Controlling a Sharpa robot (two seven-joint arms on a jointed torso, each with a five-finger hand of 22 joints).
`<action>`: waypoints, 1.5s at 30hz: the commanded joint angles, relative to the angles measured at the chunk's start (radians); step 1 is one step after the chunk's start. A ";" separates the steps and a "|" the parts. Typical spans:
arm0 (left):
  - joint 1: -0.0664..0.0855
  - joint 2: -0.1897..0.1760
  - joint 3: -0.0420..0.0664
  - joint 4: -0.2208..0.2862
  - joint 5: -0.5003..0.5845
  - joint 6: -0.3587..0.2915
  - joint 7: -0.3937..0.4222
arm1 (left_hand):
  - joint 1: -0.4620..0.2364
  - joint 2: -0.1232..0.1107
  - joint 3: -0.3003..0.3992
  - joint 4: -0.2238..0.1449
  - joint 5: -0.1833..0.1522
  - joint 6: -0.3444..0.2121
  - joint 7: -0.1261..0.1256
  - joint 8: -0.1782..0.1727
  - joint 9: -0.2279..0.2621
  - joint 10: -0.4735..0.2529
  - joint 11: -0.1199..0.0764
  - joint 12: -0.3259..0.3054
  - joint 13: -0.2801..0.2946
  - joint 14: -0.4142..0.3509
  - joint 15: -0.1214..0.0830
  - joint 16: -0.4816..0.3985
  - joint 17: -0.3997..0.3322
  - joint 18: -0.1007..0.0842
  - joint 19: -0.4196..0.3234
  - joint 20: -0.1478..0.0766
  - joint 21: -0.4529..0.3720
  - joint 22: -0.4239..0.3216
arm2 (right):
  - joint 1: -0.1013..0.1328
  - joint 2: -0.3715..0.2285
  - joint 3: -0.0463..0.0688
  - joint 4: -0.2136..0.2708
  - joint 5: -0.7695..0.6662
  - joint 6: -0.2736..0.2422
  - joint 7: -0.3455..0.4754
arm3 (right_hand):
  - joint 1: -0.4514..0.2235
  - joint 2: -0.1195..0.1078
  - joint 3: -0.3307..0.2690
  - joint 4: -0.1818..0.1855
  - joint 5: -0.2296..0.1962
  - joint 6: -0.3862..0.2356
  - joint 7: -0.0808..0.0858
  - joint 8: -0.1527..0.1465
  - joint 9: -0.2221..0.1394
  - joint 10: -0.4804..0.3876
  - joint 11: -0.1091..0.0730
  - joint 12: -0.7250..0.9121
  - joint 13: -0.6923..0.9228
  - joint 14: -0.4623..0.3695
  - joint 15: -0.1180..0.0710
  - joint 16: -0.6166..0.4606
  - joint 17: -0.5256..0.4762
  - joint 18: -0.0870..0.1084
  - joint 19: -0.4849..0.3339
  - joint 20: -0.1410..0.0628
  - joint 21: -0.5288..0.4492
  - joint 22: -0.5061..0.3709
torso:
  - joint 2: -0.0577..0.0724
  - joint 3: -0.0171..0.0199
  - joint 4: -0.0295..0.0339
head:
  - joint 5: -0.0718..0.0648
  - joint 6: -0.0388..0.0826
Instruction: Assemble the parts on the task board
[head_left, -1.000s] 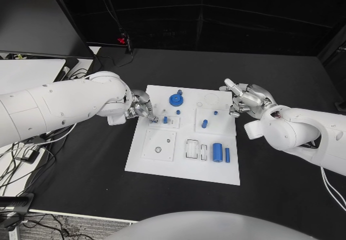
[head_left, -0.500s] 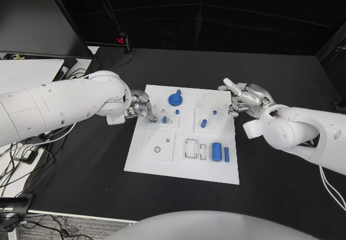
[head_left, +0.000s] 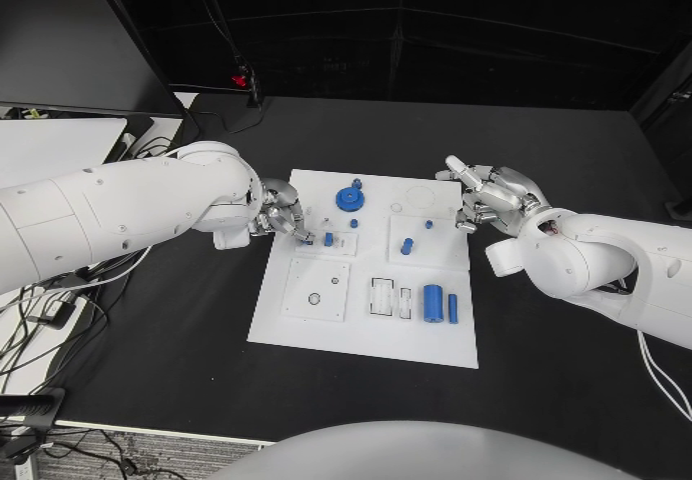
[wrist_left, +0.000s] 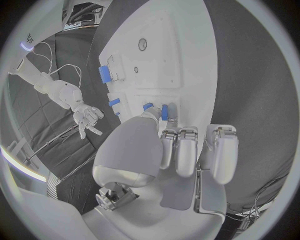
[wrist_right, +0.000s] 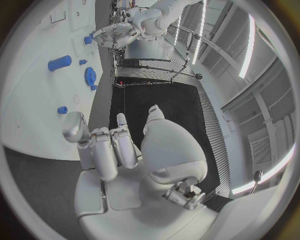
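The white task board (head_left: 303, 325) lies in the middle of the table. A blue gear (head_left: 351, 198) stands near its far edge, with small blue pegs (head_left: 408, 245) behind the mid row. A thick blue cylinder (head_left: 433, 303) and a thin one (head_left: 451, 308) lie at the near right. My left hand (head_left: 281, 220) hovers at the board's left edge, its thumb and fingertips close by a short blue peg (head_left: 329, 239) (wrist_left: 164, 111); whether they touch it is unclear. My right hand (head_left: 488, 197) sits at the board's far right corner, fingers spread and holding nothing.
Two white inserts (head_left: 317, 290) sit in the board's left column, the nearer one with two round holes, one larger than the other. Cables (head_left: 58, 300) trail off the table's left side. Black table (head_left: 562, 380) lies bare round the board.
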 joint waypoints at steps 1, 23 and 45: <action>-0.006 0.002 -0.004 -0.002 -0.027 0.002 -0.020 | 0.058 0.060 0.016 -0.010 -0.003 -0.004 -0.004 -0.005 0.000 0.108 -0.002 -0.006 0.260 0.103 0.001 0.001 0.263 -0.007 0.104 -0.002 0.003 0.263 | 0.001 0.001 0.001 0.002 0.002 0.005 0.008 | -0.006 0.002 -0.007 -0.001 0.003 -0.005 0.094 0.003 -0.002 -0.009 0.001 -0.006 0.142 0.036 0.006 0.006 0.192 0.003 -0.006 -0.003 0.003 0.113 | 0.000 0.0002 -0.0002 | 0.001 0.000; -0.008 0.011 -0.004 -0.007 -0.031 0.025 -0.023 | 0.057 0.059 0.018 -0.010 -0.004 -0.004 -0.004 -0.005 0.001 0.108 -0.002 -0.006 0.260 0.103 0.001 0.001 0.263 -0.007 0.104 -0.002 0.003 0.263 | 0.001 0.001 0.001 0.002 0.002 0.006 0.008 | -0.006 0.002 -0.007 -0.001 0.003 -0.005 0.094 0.003 -0.002 -0.009 0.001 -0.006 0.142 0.036 0.006 0.006 0.192 0.003 -0.006 -0.003 0.003 0.113 | 0.000 0.0000 0.0000 | -0.001 -0.003; -0.009 0.011 -0.004 -0.005 -0.031 0.047 -0.057 | -0.054 0.043 -0.006 -0.009 -0.103 -0.009 0.001 -0.010 0.000 0.108 0.004 -0.006 0.260 0.103 0.008 0.001 0.263 -0.007 0.104 0.005 0.003 0.263 | 0.001 0.000 0.001 0.003 0.002 0.006 0.008 | -0.006 0.002 -0.007 -0.001 0.003 -0.005 0.094 0.003 -0.002 -0.009 0.001 -0.006 0.142 0.036 0.006 0.006 0.192 0.003 -0.006 -0.003 0.003 0.113 | 0.001 0.0000 -0.0004 | -0.001 -0.007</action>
